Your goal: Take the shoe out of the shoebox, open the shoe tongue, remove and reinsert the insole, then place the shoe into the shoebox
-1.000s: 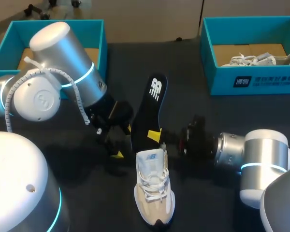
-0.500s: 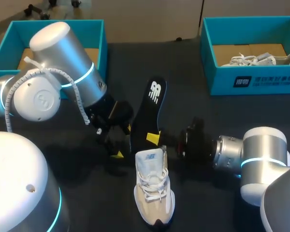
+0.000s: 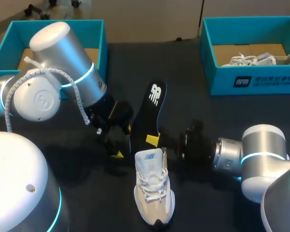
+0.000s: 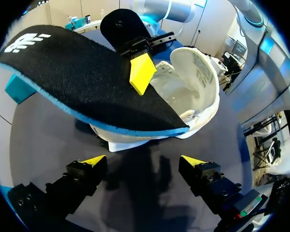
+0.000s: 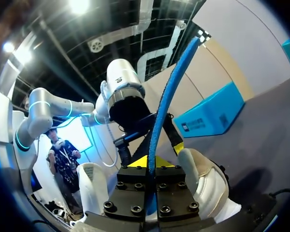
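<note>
Head view: white sneaker (image 3: 154,191) on dark table (image 3: 208,111); black insole (image 3: 147,116) slanting up over its opening, pinched by right gripper (image 3: 153,140).
Left wrist view: left gripper (image 4: 142,162) spread wide, empty, insole (image 4: 87,87) ahead.
Right wrist view: right gripper (image 5: 154,162) clamped on insole (image 5: 171,92), seen edge-on.

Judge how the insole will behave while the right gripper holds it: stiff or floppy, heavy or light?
Probably semi-flexible: clamped toward one end by the right gripper, the insole stands out unsupported with only a gentle bow, seen edge-on in the right wrist view. It is likely light, since it looks like a thin foam-like sheet. Its textured top may resist slipping.
</note>
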Controlling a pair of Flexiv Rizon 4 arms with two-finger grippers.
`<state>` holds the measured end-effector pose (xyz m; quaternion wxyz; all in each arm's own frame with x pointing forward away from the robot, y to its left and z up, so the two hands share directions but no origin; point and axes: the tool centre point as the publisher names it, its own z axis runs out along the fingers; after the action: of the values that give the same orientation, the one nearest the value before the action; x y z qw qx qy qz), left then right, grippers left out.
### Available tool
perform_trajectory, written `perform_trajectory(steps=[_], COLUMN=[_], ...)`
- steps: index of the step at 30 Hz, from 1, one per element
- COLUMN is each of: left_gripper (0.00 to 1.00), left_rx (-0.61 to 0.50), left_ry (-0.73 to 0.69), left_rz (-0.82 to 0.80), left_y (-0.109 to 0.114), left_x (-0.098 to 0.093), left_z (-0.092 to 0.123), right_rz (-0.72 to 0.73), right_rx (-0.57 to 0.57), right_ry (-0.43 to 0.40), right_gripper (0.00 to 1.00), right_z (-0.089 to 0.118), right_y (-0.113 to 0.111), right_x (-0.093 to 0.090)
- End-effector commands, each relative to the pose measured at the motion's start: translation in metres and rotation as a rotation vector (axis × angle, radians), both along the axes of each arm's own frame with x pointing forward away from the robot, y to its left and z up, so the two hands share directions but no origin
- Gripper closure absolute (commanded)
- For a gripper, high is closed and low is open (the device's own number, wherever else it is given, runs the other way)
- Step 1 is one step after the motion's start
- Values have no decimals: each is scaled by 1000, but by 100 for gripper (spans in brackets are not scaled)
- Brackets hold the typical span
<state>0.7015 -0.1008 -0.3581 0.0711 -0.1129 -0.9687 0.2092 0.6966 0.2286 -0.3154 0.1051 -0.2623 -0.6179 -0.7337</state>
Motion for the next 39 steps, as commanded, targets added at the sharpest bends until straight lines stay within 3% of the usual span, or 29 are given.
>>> perform_trajectory(steps=[1, 21, 39], left_gripper=[0, 0, 0], left_rx=[1, 1, 1], left_ry=[-4, -4, -4], left_rz=[1, 1, 1], left_y=[1, 1, 1], left_x=[-1, -1, -1], left_z=[0, 0, 0], right_rz=[4, 65, 140], right_rx=[-14, -65, -25], right_ry=[-10, -2, 70], right_gripper=[100, 100, 100], right_z=[10, 43, 30], right_y=[0, -13, -23], right_x=[0, 35, 47])
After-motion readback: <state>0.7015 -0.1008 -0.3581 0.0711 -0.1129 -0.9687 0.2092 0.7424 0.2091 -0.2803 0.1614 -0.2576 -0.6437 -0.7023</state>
